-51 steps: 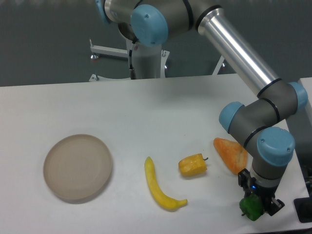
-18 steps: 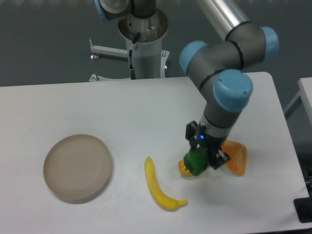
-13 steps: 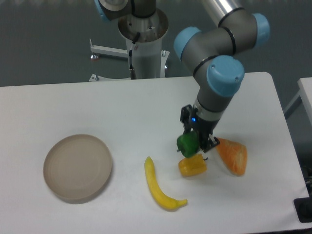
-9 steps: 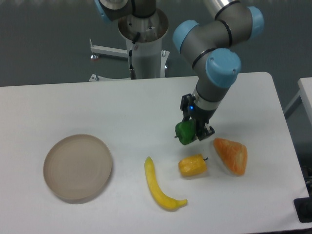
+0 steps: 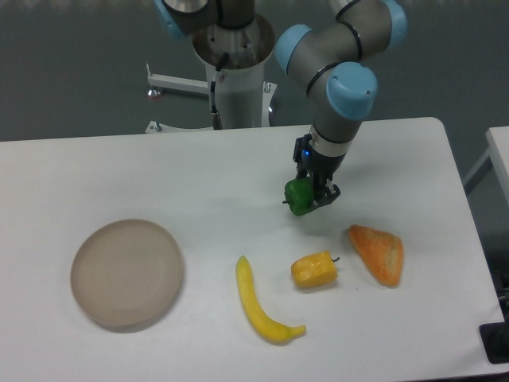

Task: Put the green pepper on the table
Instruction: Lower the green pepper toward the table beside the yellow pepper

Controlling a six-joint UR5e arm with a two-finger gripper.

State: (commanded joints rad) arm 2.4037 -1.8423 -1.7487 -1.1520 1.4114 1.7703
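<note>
Moved up-left since before, claw (image 5: 310,193) pinching green pepper (image 5: 300,196) (above table (image 5: 199,175)), past yellow chunk (image 5: 314,270)

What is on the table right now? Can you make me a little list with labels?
held thing: green pepper, in the gripper, its fingers closed on it
surface: white table
left side: round beige plate, nothing on it
front middle: yellow banana
right of banana: yellow chunk
far right: orange piece

We find a robotics lab. A UR5e arm (image 5: 342,48) stands pedestal-mounted behind a white table (image 5: 119,175). Toy food lies lower right.
</note>
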